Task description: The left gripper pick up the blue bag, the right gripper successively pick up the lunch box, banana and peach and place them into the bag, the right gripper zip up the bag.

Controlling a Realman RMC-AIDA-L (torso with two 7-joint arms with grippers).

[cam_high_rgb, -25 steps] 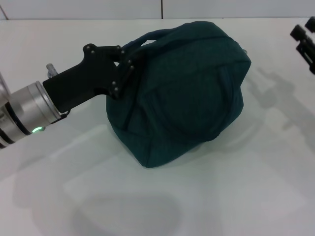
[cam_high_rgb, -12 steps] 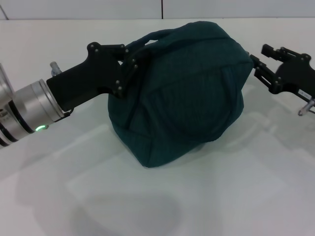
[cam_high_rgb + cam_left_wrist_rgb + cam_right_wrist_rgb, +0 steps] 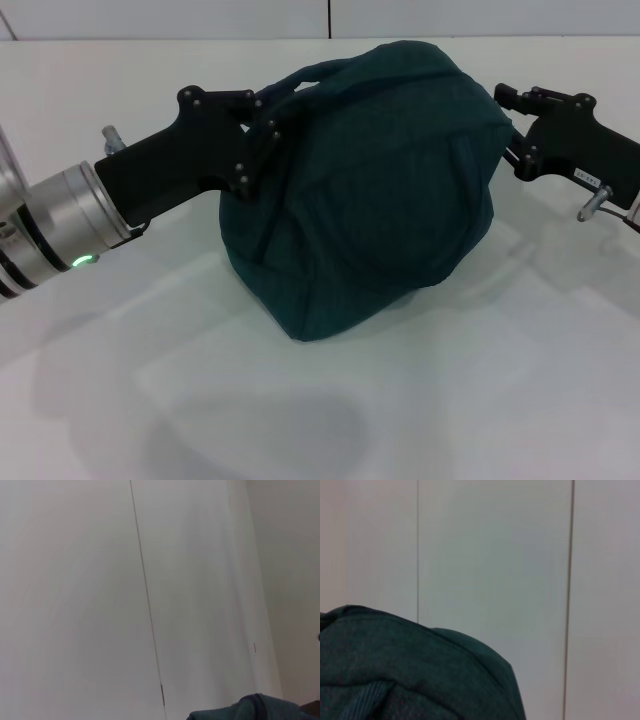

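The blue bag [image 3: 380,180] bulges in the middle of the head view, tipped over to one side above the white table. My left gripper [image 3: 258,140] is shut on the bag's left end, beside a loop handle [image 3: 310,75]. At the bag's upper right corner my right gripper [image 3: 508,130] stands open, its fingertips against the fabric. A strip of the bag [image 3: 245,711] shows in the left wrist view, and its rounded top [image 3: 410,670] fills the low part of the right wrist view. The lunch box, banana and peach are out of view.
The white table [image 3: 300,400] spreads around and in front of the bag, with the bag's shadow on it. A pale panelled wall [image 3: 495,555] stands behind.
My right gripper came in from the far right edge and now touches the bag's right end. The left gripper and the bag held almost still.
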